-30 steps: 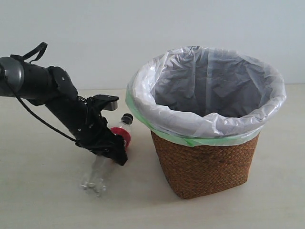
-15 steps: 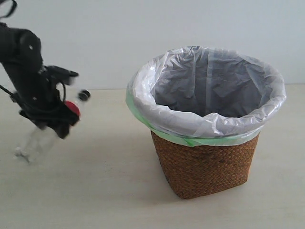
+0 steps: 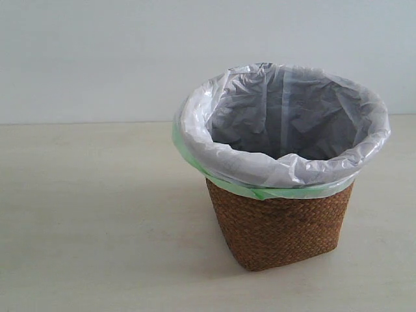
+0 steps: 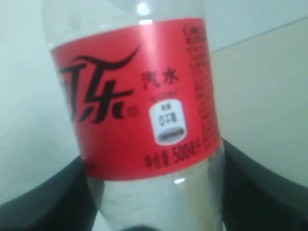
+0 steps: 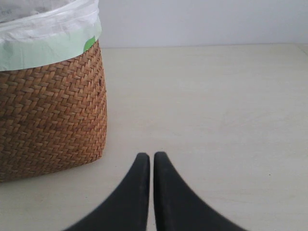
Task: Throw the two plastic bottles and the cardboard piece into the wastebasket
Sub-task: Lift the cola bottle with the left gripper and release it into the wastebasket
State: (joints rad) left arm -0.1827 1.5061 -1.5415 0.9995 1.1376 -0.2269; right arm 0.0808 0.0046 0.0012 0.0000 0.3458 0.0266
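Left wrist view: our left claw (image 4: 154,192) is clenched on the red-label bottle (image 4: 144,110), which the exterior view does not catch. There the wastebasket (image 3: 279,227) stands on the worktop (image 3: 91,214) toward 4 o'clock. Our right claw (image 5: 151,161) is pressed closed on nothing, near it. We judge a bottle throw underway; next, carry it above the rim, then release.

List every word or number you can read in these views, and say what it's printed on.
"可乐": big black characters on the bottle's red label, left part cut off.
"汽水": smaller, same label.
"500": in the label's bottom line; the characters around it are blurred.
The white badge and fine print on the label: too blurred to read.
Wastebasket: no text.
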